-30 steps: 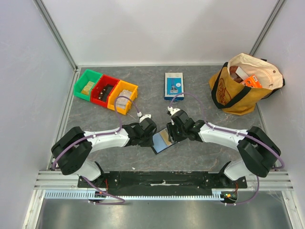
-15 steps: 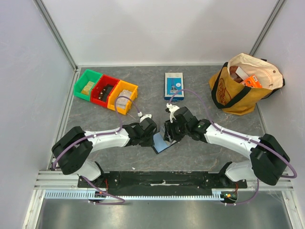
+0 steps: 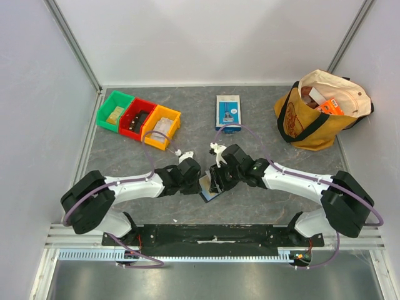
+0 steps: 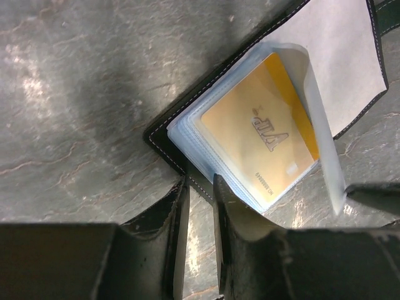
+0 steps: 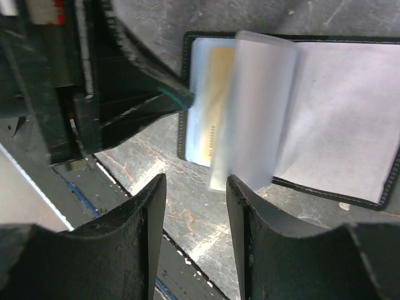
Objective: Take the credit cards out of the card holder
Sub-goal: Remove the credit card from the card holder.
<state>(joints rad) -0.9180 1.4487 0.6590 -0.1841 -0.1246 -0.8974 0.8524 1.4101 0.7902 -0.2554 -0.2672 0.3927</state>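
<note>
Yellow-orange card reads "VIP", we think, in the clear sleeves of the black card holder. Right end effector spread; left end effector at its rim, can't tell.

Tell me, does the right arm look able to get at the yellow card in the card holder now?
Probably not yet. The open right fingers hover near, but a raised clear sleeve half covers the yellow card in the card holder, and the left fingers sit at that edge.
</note>
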